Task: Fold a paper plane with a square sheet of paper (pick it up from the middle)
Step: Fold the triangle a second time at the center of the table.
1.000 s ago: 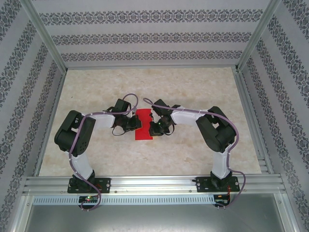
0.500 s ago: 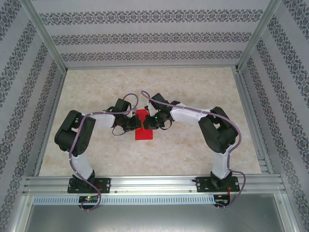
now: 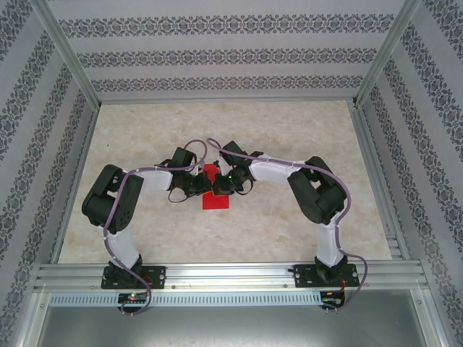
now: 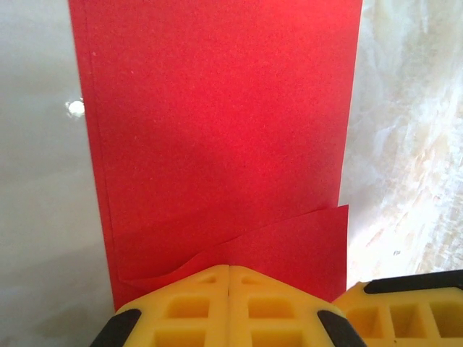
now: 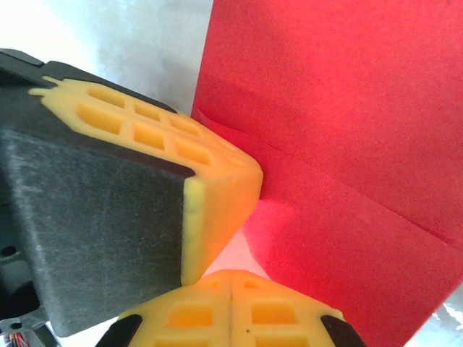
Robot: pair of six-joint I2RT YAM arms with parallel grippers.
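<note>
Left gripper [image 4: 229,271], right gripper [image 5: 230,276]: fingers pressed together, tips side by side at the square sheet of paper [image 4: 217,123]. Press your tips slowly along the flap's crease, keeping the sheet pinned.

Red paper [image 4: 217,130], far end cut off above (near end behind left claw [image 4: 228,269])

The pale, marbled beige desk [image 3: 289,130] carries the square sheet of paper [image 3: 215,202] near its middle: bright red, folded into a narrow rectangle, lying flat on the surface.
</note>
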